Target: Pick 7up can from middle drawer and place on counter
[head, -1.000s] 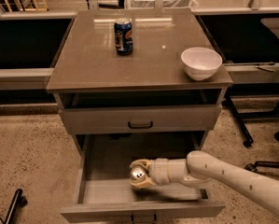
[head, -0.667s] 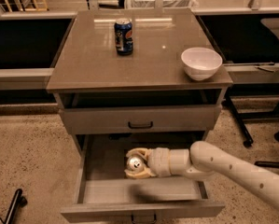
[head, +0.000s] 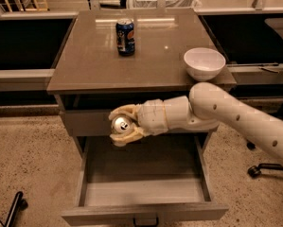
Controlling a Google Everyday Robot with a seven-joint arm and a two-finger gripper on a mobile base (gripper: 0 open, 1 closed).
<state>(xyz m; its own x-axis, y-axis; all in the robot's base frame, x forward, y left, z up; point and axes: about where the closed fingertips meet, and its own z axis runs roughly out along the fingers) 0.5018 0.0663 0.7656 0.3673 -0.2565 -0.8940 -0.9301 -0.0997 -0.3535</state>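
Note:
My gripper (head: 118,125) is shut on the 7up can (head: 120,125), whose shiny silver top faces the camera. It holds the can in the air above the open middle drawer (head: 141,188), in front of the closed drawer front above it and just below the counter's front edge. The drawer floor is bare grey. The counter (head: 150,56) is a glossy grey-brown slab on top of the cabinet. My white arm reaches in from the right.
A dark blue can (head: 125,37) stands upright at the back middle of the counter. A white bowl (head: 204,63) sits at the counter's right front corner. A chair base (head: 266,167) stands on the floor at right.
My gripper has lifted the 7up can out of the drawer, moving up and to the left to the height of the upper drawer front.

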